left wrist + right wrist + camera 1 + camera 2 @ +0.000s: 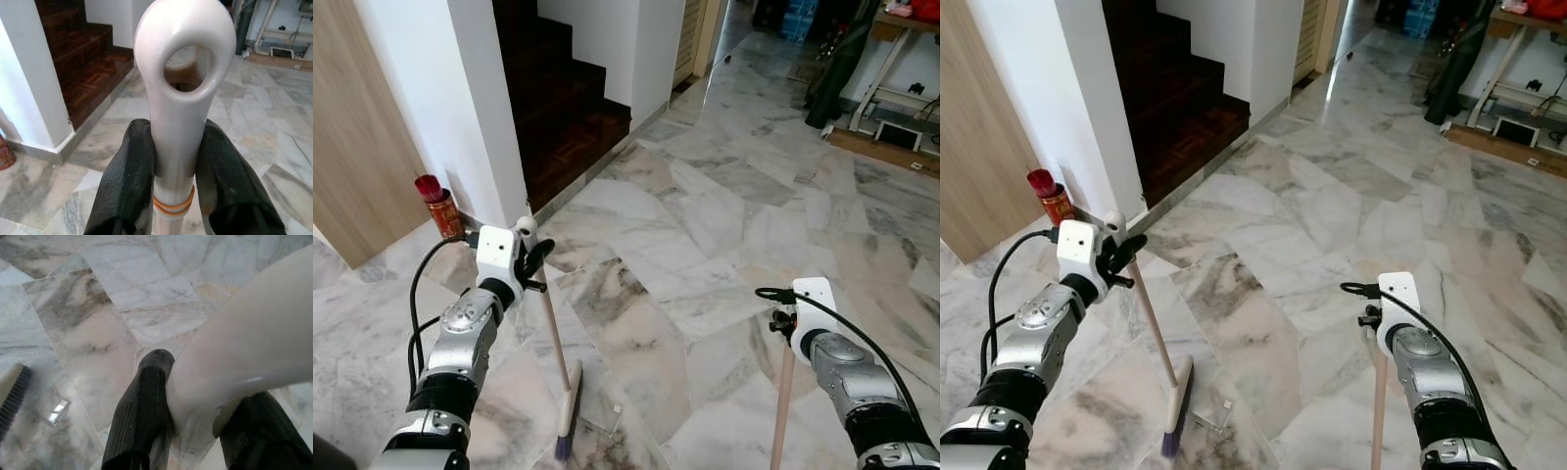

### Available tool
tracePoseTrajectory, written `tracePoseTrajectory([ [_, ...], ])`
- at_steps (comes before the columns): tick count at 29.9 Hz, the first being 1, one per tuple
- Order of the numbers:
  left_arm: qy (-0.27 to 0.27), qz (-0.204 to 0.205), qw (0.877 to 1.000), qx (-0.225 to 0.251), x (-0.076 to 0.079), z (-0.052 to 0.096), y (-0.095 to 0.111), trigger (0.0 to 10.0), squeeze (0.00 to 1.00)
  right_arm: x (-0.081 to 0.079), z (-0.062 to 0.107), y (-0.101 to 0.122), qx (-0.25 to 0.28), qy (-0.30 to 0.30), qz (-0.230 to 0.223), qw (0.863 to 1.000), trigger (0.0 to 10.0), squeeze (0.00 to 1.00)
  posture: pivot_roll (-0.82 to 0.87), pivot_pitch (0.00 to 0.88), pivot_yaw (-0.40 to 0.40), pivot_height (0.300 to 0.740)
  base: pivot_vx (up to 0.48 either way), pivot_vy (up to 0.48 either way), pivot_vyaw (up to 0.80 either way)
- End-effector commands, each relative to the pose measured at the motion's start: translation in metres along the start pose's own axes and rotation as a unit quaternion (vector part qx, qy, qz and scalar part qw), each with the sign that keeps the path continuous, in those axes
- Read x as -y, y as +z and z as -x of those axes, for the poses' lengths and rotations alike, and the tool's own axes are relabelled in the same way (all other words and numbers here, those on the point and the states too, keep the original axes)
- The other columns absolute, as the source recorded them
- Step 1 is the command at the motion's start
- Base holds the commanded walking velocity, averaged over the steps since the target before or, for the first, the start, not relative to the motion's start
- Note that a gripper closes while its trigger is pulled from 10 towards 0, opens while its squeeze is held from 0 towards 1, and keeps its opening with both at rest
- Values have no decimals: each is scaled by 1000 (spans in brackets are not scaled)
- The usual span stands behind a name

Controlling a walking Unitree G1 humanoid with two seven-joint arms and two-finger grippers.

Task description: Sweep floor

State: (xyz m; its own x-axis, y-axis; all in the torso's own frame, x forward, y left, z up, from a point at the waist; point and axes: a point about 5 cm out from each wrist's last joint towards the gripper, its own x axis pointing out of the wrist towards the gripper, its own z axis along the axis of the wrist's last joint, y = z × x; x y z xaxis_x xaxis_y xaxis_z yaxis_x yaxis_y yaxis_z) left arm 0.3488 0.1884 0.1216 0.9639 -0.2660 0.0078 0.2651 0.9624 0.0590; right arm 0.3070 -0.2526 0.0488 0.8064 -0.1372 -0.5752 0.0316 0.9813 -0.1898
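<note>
1. Right now the left claw (176,186) is closed tight on the top of the broom (555,338). Its two black fingers (129,181) press on both sides of the white end piece, just under the round hole in it.
2. The broom has a pale wooden stick that leans down toward the floor (724,206). Its brush head (568,416) sits on the floor between the two arms, closer to the left arm.
3. The right claw (195,426) is closed on the white top of a second stick (781,406). That stick goes straight down beside the right arm. Its bottom end cannot be seen.
4. A small clear flat thing (51,409) lies on the floor just beside the brush head. It shines in the light.
5. The floor is made of big marble pieces in white, grey and light brown.
6. A red can (443,213) with a red thing stuck in it stands on the floor, at the foot of a white wall (460,88) on the left.
7. Dark wooden stairs (563,108) go up behind that wall.
8. A wooden panel (357,147) stands at the far left.
9. Far off on the right there is a white frame (886,73) with some things under it, and a dark bag (837,69) leans close to it.
</note>
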Motion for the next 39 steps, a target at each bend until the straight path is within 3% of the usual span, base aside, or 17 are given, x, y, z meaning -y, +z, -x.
tracePoseTrajectory([
  [1,4,-20,999,26,-2,-4,12,10000,0,16,2,0,0,-56,60,997,10000,0,32,0,-74,740,0,0,0],
  [3,5,-22,999,30,-2,-4,12,10000,0,19,4,7,32,-77,67,994,10000,0,35,0,-71,740,0,0,0],
  [5,6,-25,999,33,-1,-3,11,10000,0,22,5,12,44,-97,93,990,10000,0,38,0,-70,740,0,0,0],
  [8,5,-28,999,34,1,-1,9,10000,0,25,4,11,47,-121,91,987,10000,0,40,0,-68,740,0,0,0],
  [12,3,-32,999,37,3,1,8,10000,0,31,5,21,89,-156,62,982,10000,0,43,0,-64,740,0,0,0],
  [14,2,-37,999,40,4,2,9,10000,0,29,5,29,126,-157,3,979,10000,0,51,0,-61,740,0,0,0],
  [18,2,-40,998,43,3,4,9,10000,0,18,2,32,161,-124,-97,974,10000,0,56,0,-55,740,0,0,0],
  [22,1,-43,998,40,2,7,8,10000,0,3,-2,25,170,-100,-140,970,10000,0,66,0,-48,740,0,0,0],
  [28,-1,-47,998,39,-1,11,9,10000,0,-14,-4,18,195,-75,-155,966,10000,0,84,0,-33,740,0,0,0],
  [39,5,-54,998,31,-8,26,6,10000,0,-15,-1,19,237,-87,-172,952,10000,0,112,0,-29,740,0,0,0],
])
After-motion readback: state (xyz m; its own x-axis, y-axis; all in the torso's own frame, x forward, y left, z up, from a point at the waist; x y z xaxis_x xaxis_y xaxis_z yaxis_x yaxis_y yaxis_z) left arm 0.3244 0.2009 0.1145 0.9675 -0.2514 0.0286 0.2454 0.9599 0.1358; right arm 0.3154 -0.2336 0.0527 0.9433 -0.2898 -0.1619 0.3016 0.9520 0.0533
